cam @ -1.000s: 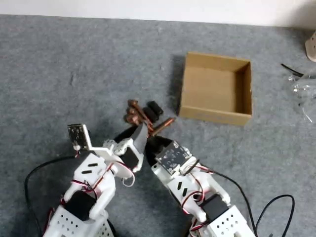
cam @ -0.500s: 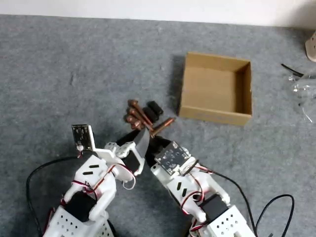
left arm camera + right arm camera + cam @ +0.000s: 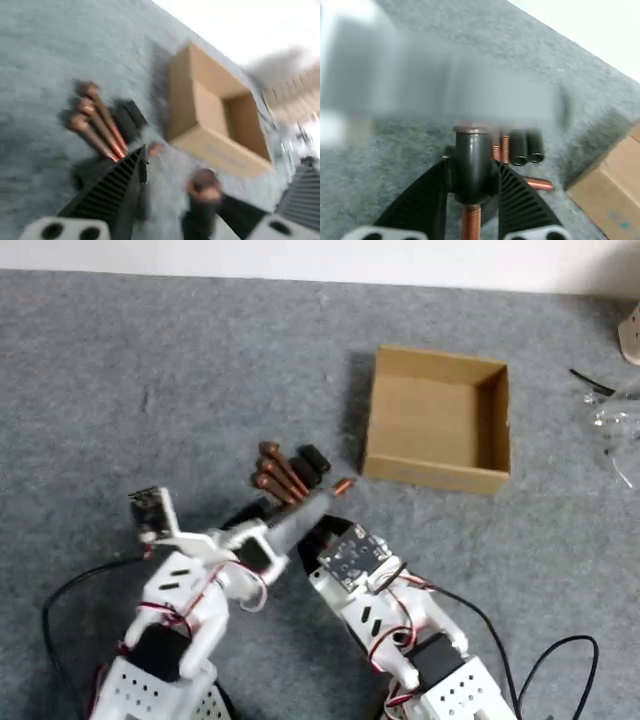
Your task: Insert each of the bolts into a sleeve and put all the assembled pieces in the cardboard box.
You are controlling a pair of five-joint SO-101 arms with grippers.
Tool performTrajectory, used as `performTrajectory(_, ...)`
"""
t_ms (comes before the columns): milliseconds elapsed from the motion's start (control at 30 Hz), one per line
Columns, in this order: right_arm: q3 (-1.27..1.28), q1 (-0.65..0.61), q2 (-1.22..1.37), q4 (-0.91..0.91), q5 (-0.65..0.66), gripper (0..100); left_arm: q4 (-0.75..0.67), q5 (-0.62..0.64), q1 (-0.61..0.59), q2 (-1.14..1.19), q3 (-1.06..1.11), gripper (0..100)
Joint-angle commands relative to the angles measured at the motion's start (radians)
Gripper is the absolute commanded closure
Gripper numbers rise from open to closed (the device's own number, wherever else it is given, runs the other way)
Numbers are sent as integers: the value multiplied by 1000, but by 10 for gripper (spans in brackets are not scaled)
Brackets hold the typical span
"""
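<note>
Over the last second the left gripper (image 3: 185,590) has opened. Its long finger (image 3: 300,518), which pointed to the far side next to the right arm (image 3: 400,625), now slants toward the far right. It lies over most of the loose bolt (image 3: 343,484), so only that bolt's far end shows past the fingertip. The right arm, the heap of parts and the box stay where they were.

The left gripper (image 3: 221,157) stands wide, its two ribbed fingers well apart. The right gripper (image 3: 472,172) is clamped on a black sleeve (image 3: 471,150) with a copper bolt (image 3: 471,130) pushed through it. The bolt's head caps one end of the sleeve and the threaded shank sticks out of the other end, past the fingers. This assembled piece hangs over the grey carpet (image 3: 150,360) on the near side of the heap, between the two arms and to the near left of the box.

In the heap, three bolts (image 3: 272,470) lie side by side, heads to the far left. Two sleeves (image 3: 312,460) lie just to their right. The loose bolt lies between the heap and the cardboard box (image 3: 437,475). The box stands open-topped to the right of the parts, apart from them.

Some clear plastic bits (image 3: 605,410) lie at the right edge of the carpet. Black cables (image 3: 520,660) trail from the arms' bases on the near side.
</note>
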Motion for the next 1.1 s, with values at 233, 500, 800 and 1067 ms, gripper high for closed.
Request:
performTrajectory(233, 148, 27, -15, -10, 9, 995, -5, 77, -272, -15, -73, 614)
performTrajectory(500, 148, 125, -16, -64, 6, 995, -2, -123, -274, -15, -39, 775)
performTrajectory(800, 148, 177, -16, -87, 3, 995, 3, -304, -272, -13, -33, 986)
performTrajectory(1067, 148, 248, -16, -88, 3, 995, 106, -546, -295, -13, -48, 989)
